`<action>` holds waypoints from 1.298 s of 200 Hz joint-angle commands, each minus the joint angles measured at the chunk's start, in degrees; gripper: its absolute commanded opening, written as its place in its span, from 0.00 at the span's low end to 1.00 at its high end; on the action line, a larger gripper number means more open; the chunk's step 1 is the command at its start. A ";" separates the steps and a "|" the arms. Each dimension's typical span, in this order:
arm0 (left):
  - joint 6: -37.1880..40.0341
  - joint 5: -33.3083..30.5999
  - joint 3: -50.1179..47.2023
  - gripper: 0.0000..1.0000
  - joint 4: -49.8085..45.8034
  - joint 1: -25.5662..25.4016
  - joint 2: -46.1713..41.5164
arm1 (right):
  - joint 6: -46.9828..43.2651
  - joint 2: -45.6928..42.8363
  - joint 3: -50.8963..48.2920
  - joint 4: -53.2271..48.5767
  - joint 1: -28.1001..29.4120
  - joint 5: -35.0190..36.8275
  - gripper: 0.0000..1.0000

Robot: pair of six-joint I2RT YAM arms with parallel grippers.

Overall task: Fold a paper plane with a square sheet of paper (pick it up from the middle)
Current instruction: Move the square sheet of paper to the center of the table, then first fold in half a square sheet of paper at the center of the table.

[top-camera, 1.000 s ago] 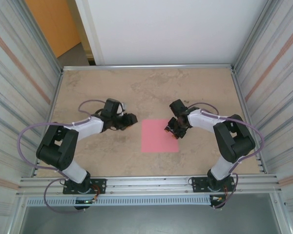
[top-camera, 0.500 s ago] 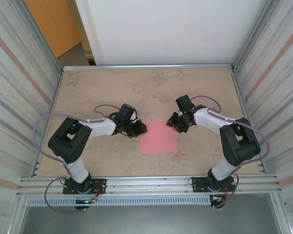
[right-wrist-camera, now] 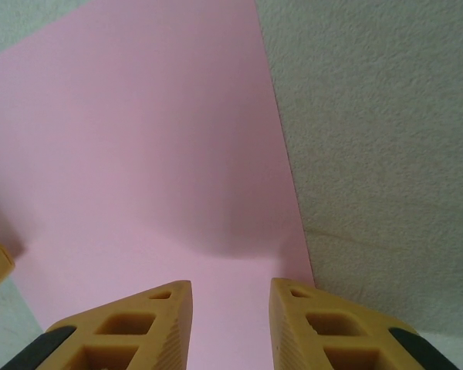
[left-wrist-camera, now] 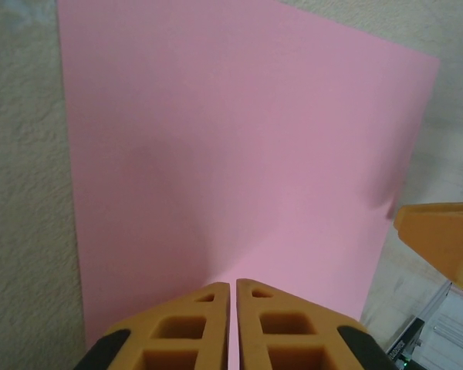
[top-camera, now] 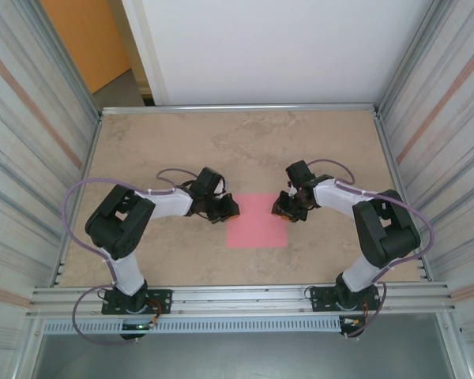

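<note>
square sheet of paper (top-camera: 257, 221) lies flat and unfolded on the table (top-camera: 245, 142), mid-table between the two arms
left gripper (top-camera: 231, 210) is tip-down at the sheet's left edge. Its fingers (left-wrist-camera: 204, 308) are pressed together with a hairline slit, over the pink. Can't tell if any paper is pinched
right gripper (top-camera: 283, 211) is at the right edge, jaws a narrow gap apart, gripping nothing. One finger is over the sheet, the other about on its edge
</note>
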 commanded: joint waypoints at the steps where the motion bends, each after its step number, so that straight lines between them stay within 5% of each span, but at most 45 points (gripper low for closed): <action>1: 0.25 -0.86 0.15 0.13 -1.27 -0.29 1.26 | -2.03 1.22 -0.76 -0.94 0.43 -0.53 0.32; 131: -2.32 -0.28 -2.99 0.14 4.99 -0.37 2.47 | -0.28 5.18 0.91 2.14 3.13 -1.22 0.30; 209: -0.54 -4.04 -3.71 0.15 0.45 0.58 -1.28 | -1.52 -5.12 0.65 -3.51 2.34 8.05 0.38; 259: 0.16 -4.21 -3.04 0.16 -0.03 0.74 -1.22 | -3.67 -0.14 2.94 -0.28 3.47 -0.62 0.36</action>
